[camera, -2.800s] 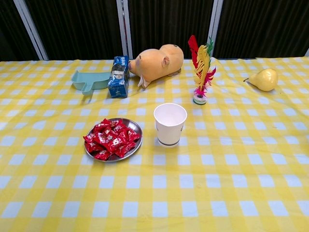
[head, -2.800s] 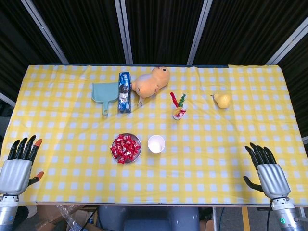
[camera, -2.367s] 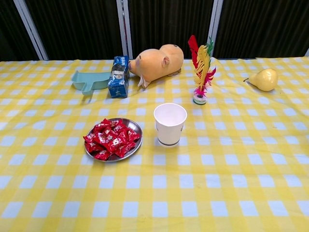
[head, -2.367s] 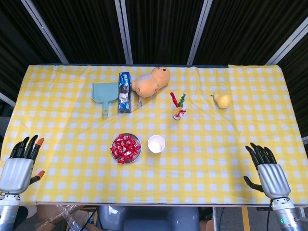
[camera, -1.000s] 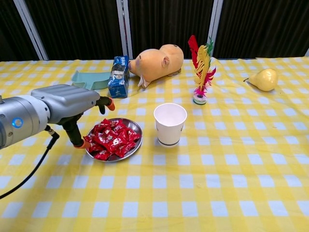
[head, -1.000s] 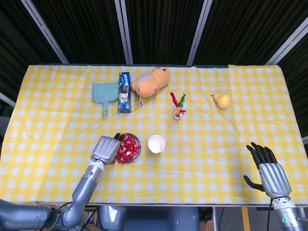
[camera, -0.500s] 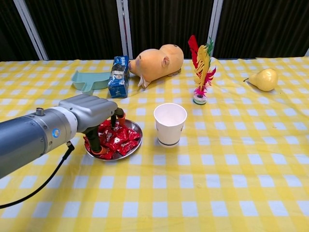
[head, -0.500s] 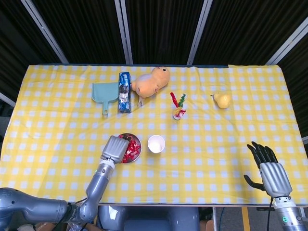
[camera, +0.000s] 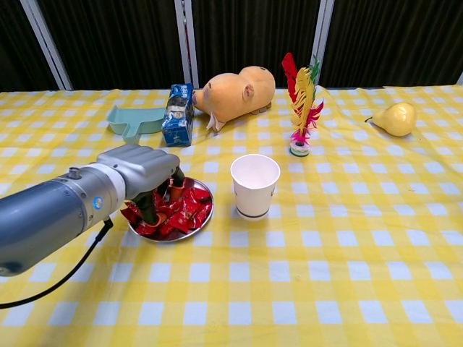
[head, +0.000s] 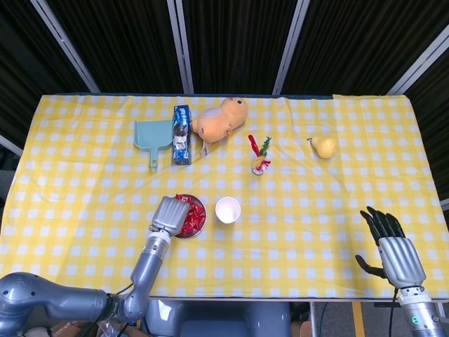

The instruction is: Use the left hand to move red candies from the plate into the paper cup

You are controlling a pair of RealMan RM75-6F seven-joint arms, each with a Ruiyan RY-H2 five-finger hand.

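Head view: your left hand [head: 170, 212] sits over the plate [head: 200, 211], covering most of the red candies [head: 194, 213]; paper cup [head: 227, 210] stands just right of it, empty. Right hand [head: 395, 254] rests open, near right.

Chest view: fingertips [camera: 176, 192] dip into the pile; can't tell if anything's pinched. Close on one wrapper, lift straight, w/o dragging the plate.
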